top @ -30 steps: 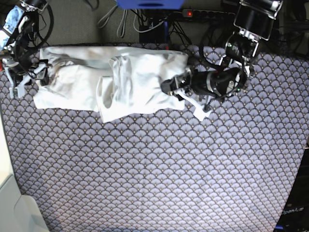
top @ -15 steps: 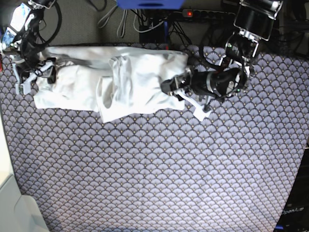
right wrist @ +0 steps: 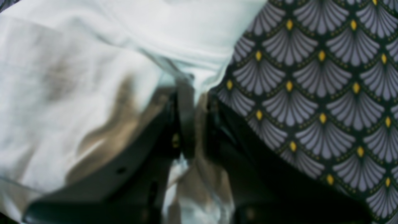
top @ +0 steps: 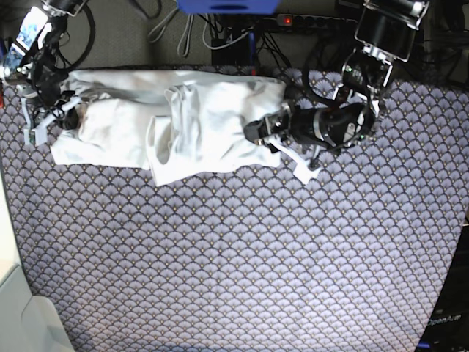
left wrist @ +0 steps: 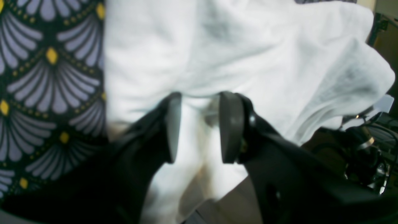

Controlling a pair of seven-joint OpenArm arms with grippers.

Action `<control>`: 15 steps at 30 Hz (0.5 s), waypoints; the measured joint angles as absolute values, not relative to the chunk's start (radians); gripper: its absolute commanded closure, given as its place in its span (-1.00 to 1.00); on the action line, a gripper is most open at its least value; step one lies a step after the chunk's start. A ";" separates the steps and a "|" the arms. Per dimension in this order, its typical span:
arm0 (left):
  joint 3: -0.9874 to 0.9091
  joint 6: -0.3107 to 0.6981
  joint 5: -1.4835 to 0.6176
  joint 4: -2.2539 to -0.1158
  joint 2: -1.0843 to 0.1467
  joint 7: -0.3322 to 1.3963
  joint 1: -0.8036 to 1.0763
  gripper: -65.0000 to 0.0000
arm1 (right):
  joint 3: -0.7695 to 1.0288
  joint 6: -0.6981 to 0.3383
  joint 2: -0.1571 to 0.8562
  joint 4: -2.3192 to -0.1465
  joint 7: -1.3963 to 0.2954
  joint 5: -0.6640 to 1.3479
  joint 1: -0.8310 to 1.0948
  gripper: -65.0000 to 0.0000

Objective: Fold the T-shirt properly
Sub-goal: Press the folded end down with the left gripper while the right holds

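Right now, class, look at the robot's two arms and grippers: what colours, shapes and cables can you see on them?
Both grippers are black with flat dark-grey pads. The left gripper has rounded pads on thick black fingers. From the base view the left arm is a black cylinder with silvery rings and white finger pieces, trailing black cables. The right gripper looks similar; its arm carries looping black cables and pale-blue parts.

Bare patterned cloth (top: 242,271) below the T-shirt (top: 176,121); cables (top: 220,33) behind

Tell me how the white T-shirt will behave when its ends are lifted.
The T-shirt lies wrinkled and bunched, so it will probably sag between grips. It drapes softly around the left tool, so it looks light and likely to slide on the patterned cloth.
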State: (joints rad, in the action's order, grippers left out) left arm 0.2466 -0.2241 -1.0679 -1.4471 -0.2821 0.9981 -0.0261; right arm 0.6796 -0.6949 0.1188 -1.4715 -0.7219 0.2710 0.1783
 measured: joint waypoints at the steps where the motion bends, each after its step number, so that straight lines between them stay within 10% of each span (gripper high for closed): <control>1: 0.247 -0.224 -1.068 -1.447 -0.282 0.998 -0.026 0.32 | 0.680 -0.695 0.118 -1.473 -0.722 0.271 0.181 1.00; 15: 0.246 -0.225 -1.068 -1.447 -0.282 0.998 -0.026 0.32 | 0.678 -0.693 0.114 -1.721 -0.916 0.447 0.228 1.00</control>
